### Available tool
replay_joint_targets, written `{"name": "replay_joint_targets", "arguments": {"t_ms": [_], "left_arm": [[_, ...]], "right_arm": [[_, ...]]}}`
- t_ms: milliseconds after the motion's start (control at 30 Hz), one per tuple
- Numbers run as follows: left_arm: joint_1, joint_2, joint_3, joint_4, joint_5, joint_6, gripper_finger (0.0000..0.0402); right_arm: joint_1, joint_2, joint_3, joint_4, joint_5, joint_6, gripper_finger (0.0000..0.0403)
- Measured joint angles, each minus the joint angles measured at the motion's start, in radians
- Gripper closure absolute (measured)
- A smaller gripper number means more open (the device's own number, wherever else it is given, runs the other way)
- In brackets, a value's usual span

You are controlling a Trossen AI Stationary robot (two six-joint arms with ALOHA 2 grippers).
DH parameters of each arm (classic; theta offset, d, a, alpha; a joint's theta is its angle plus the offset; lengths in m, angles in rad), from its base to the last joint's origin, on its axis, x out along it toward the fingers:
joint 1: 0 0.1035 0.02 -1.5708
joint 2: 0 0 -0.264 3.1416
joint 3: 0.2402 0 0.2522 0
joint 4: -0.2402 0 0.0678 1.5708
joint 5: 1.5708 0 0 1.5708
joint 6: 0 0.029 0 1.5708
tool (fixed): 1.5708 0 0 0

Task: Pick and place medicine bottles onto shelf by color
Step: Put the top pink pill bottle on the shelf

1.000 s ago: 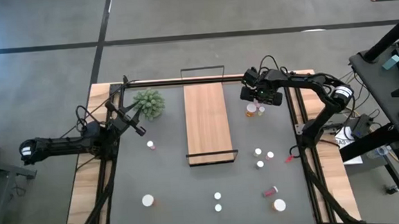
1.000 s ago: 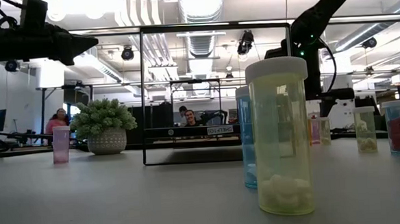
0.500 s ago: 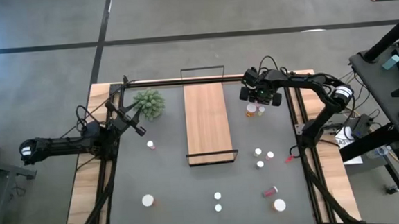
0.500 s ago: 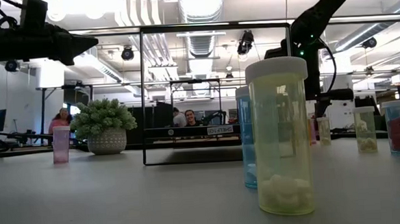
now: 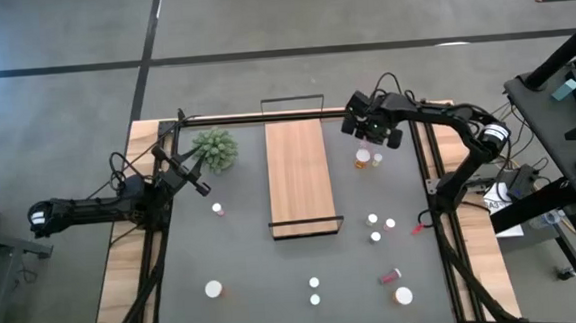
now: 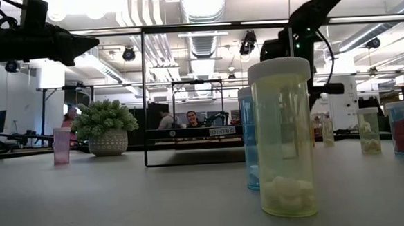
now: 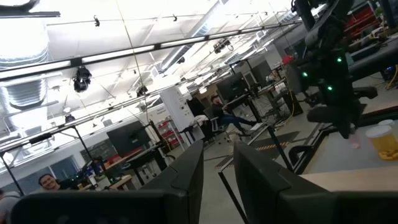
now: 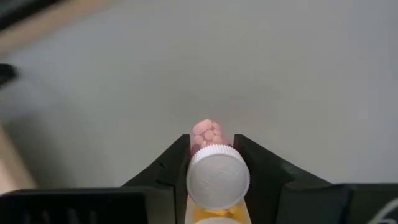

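Observation:
My right gripper (image 5: 371, 128) is at the far right of the table, right of the light-wood shelf (image 5: 299, 176), shut on a small pink bottle with a white cap (image 8: 217, 175). In the low view it hangs high above the table (image 6: 292, 47). Two more bottles (image 5: 370, 159) stand on the table just nearside of it. Other bottles stand scattered: a pink one (image 5: 217, 210) at the left, and several (image 5: 376, 226) at the near right. My left gripper (image 5: 201, 187) hovers open at the left, beside the plant (image 5: 215, 148), holding nothing. My right gripper pinches the bottle between its two fingers (image 8: 180, 158), at and just under the white cap's rim (image 8: 194, 167). The fingers come from above, pointing down. The bottle stands upright in the hold, cap up, its pink body (image 8: 208, 133) below, lifted clear of the table.
The shelf has black wire rails at its far end (image 5: 292, 101) and near end (image 5: 307, 222). A red bottle (image 5: 389, 275) lies on its side at the near right. In the low view a yellowish bottle (image 6: 283, 140) stands close to the camera. People show in the room behind.
My right gripper has risen and gone a little toward the table's far edge, carrying the pink bottle up clear of the table. The two bottles beside it have stayed on the table.

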Motion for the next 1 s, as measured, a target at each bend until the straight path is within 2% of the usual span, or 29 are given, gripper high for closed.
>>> {"name": "replay_joint_targets", "arguments": {"t_ms": [167, 400, 600, 1000], "left_arm": [[0.000, 0.000, 0.000, 0.000, 0.000, 0.000, 0.0330], [0.000, 0.000, 0.000, 0.000, 0.000, 0.000, 0.0330], [0.000, 0.000, 0.000, 0.000, 0.000, 0.000, 0.0330], [0.000, 0.000, 0.000, 0.000, 0.000, 0.000, 0.0330]], "right_arm": [[0.013, 0.000, 0.074, -0.020, 0.006, 0.002, 0.0304], [0.086, 0.025, 0.164, -0.042, 0.050, 0.013, 0.0303], [0.143, 0.136, 0.317, -0.148, 0.054, 0.005, 0.0303], [0.178, 0.351, 0.629, -0.245, 0.046, -0.175, 0.0303]]}}
